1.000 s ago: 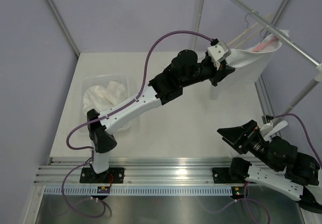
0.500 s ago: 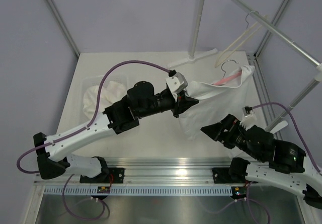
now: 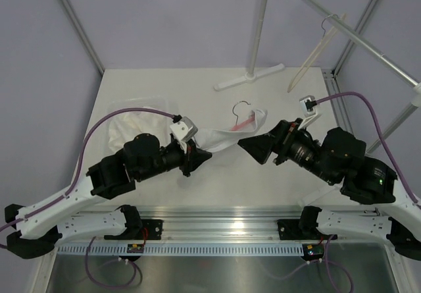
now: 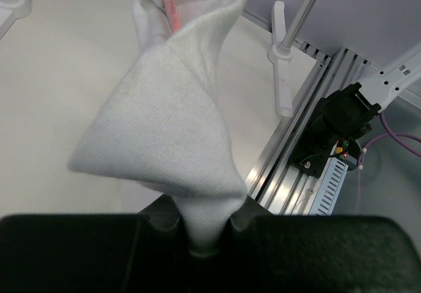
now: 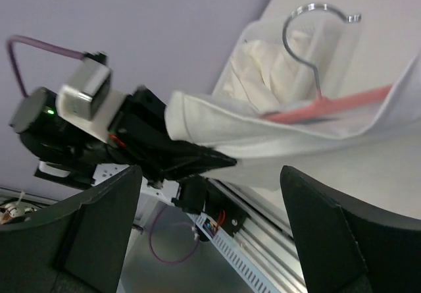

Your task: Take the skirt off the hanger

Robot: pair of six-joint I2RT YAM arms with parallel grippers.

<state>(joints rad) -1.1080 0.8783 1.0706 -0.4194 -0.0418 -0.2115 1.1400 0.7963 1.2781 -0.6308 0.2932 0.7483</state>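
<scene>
The white skirt point(image 3: 220, 136) hangs on a hanger point(image 3: 245, 118) with a pink bar and a metal hook, well above the table between the arms. My left gripper point(image 3: 199, 155) is shut on the skirt's near corner; in the left wrist view the cloth point(image 4: 174, 122) is pinched between the jaws point(image 4: 208, 234), and the pink bar point(image 4: 167, 8) shows at the far end. My right gripper point(image 3: 252, 147) is open and empty, just right of the skirt. Its wrist view shows the hook point(image 5: 317, 37), the pink bar point(image 5: 332, 105) and the skirt point(image 5: 263, 135) beyond the open fingers point(image 5: 99, 230).
A clear bin point(image 3: 117, 110) with white clothes stands at the left. The rack's white foot point(image 3: 250, 77) lies at the back, its pole and rail above. A wooden hanger point(image 3: 320, 43) hangs on the rail at the back right. The metal front rail point(image 3: 217, 224) runs along the near edge.
My left gripper has pulled the skirt and hanger off the rail, down and toward the near left. My right arm has risen and swung left, up to the skirt.
</scene>
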